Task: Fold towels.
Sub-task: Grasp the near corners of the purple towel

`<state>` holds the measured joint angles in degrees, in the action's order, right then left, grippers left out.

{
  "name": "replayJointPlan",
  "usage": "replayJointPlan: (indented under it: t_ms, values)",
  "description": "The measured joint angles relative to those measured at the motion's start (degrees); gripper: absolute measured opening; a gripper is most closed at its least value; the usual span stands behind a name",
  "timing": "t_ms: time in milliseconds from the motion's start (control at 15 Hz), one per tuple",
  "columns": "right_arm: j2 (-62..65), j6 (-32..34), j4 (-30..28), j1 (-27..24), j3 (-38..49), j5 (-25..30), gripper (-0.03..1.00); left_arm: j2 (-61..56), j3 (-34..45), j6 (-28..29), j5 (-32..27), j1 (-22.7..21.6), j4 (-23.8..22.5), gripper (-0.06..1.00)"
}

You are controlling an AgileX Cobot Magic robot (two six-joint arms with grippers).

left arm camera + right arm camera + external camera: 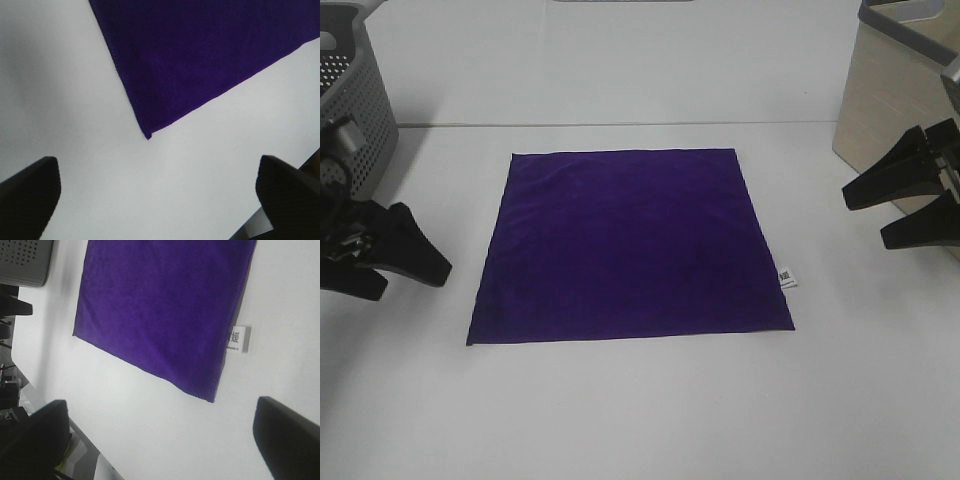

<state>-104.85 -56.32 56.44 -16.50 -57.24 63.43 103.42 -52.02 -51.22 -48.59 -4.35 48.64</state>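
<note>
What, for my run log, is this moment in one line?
fold: not started | towel: flat, unfolded | left gripper: open, off towel | right gripper: open, off towel

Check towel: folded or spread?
Spread. The towel lies flat on the table, single layer, all four corners out, white tag exposed at one edge.
</note>
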Motion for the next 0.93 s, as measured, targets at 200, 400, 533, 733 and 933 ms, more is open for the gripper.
replayJointPlan:
  t_ms: [200, 400, 533, 733, 933]
  values:
    - [-1.03, -0.17, -0.4, 0.06, 0.06, -1.32, 0.96, 5.44, 0.0, -2.52, 2.86, 0.0, 3.61, 0.99]
    - [-1.03, -0.34, -0.34, 0.06, 0.06, -1.38, 0.96, 6.53, -0.06, -2.58, 2.98, 0.0, 4.3, 0.99]
    - [-1.03, -0.17, -0.4, 0.06, 0.06, -1.15, 0.96, 6.53, -0.06, -2.58, 2.98, 0.0, 4.3, 0.99]
    - [-1.03, 2.18, -3.38, 0.06, 0.06, -1.89, 0.96, 6.53, -0.06, -2.58, 4.3, 0.0, 4.3, 0.99]
    - [-3.04, 3.21, -3.61, 0.06, 0.06, -5.16, 0.96, 7.05, -0.06, -2.58, 7.79, 0.0, 4.81, 0.99]
